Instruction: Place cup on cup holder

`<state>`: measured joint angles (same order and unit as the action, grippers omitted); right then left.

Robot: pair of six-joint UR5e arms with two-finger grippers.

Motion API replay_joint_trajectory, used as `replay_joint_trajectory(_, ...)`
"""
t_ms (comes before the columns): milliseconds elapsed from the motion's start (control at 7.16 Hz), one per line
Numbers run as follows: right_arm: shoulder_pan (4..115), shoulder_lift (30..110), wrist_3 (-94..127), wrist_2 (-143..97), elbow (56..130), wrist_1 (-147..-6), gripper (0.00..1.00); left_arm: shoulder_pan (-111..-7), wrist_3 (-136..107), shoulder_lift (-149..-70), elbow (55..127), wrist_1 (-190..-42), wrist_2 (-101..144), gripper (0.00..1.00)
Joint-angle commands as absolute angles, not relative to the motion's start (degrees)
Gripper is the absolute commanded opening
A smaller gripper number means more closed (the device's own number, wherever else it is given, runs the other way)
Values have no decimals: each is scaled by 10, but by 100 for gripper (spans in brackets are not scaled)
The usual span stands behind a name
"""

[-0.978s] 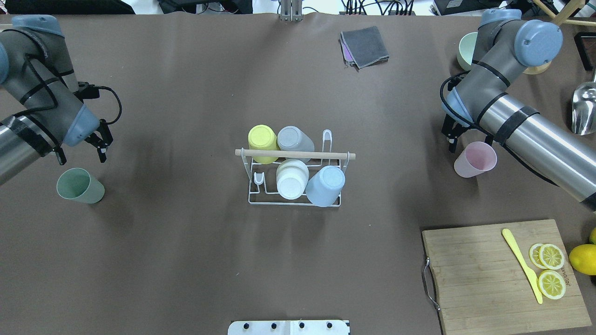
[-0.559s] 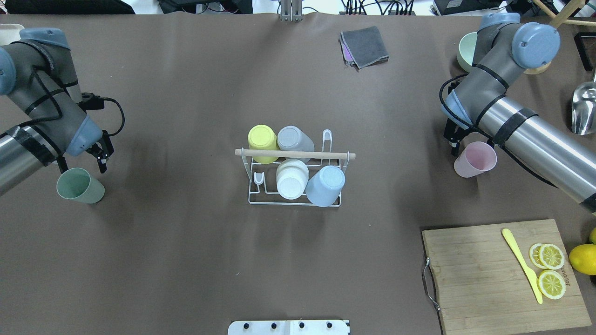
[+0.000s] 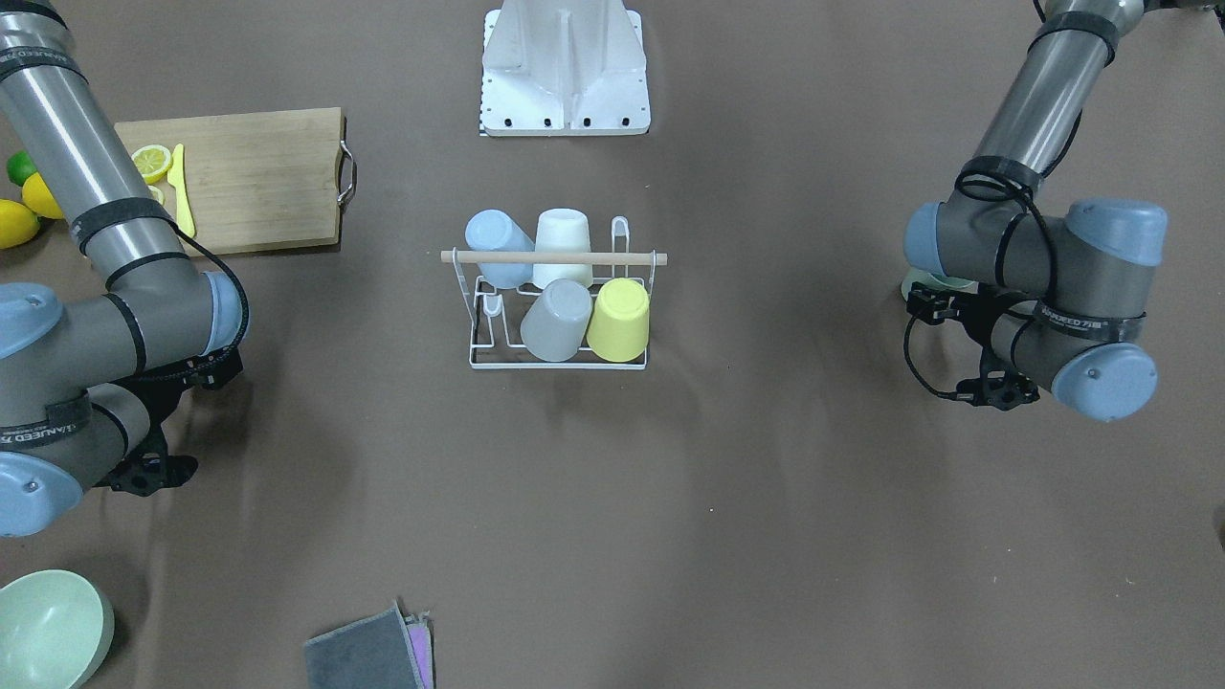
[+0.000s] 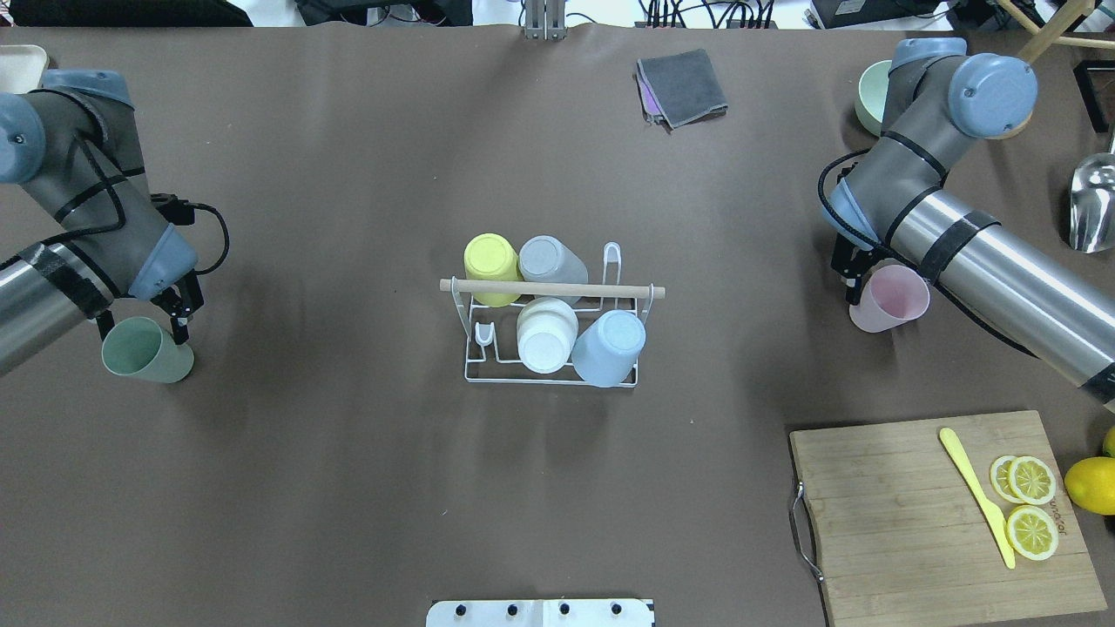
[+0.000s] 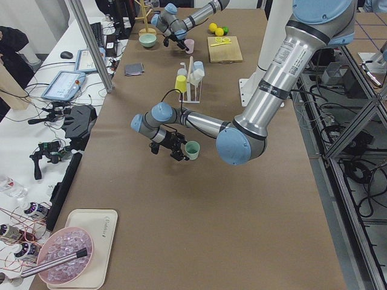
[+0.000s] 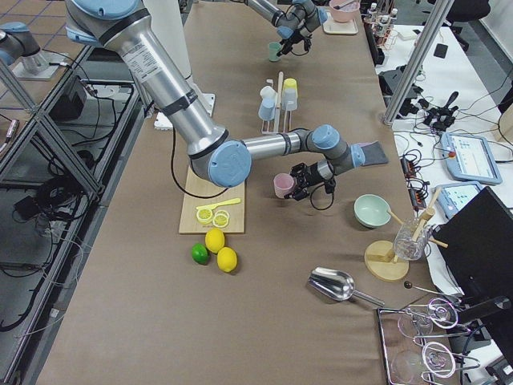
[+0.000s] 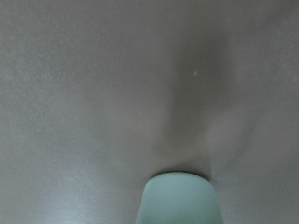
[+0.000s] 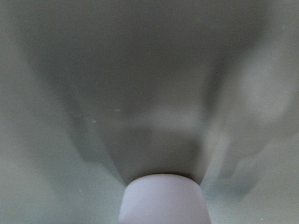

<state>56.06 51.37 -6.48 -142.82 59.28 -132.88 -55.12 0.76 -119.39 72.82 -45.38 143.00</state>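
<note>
The white wire cup holder (image 4: 557,289) with a wooden rod stands mid-table and carries yellow, grey, white and blue cups upside down. One end prong in each row is bare. A green cup (image 4: 144,350) stands upright at the left. My left gripper (image 4: 142,328) is open, a finger on each side of its rim. The left wrist view shows the green cup (image 7: 177,198) low in frame. A pink cup (image 4: 890,299) stands upright at the right. My right gripper (image 4: 875,283) is open over its far rim, one finger hidden by the arm. The right wrist view shows the pink cup (image 8: 161,198) close.
A wooden cutting board (image 4: 906,514) with a yellow knife and lemon slices lies at the near right, with a whole lemon (image 4: 1091,485) beside it. A grey cloth (image 4: 684,87) lies at the far centre. A green bowl (image 4: 871,96) and a metal scoop (image 4: 1093,205) sit far right.
My left gripper has come down and nearer, from beside the green cup to straddling its rim; the cup shifted slightly left. My right gripper has moved slightly nearer over the pink cup's rim.
</note>
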Motion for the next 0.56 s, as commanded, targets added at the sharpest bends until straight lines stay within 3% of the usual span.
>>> replay_joint_trajectory(0, 557, 516, -65, -1428, 592, -1332, 90, -543, 12, -1194, 729, -446, 1431, 97)
replay_joint_trajectory(140, 557, 516, -65, -1428, 591, -1331, 81, -537, 13, -1194, 728, -446, 1447, 97)
replay_joint_trajectory(279, 557, 516, -65, -1428, 590, -1332, 64, -532, 12, -1194, 728, -446, 1455, 97)
replay_joint_trajectory(419, 557, 515, -65, -1428, 588, -1331, 45, -527, 11, -1194, 728, -446, 1456, 76)
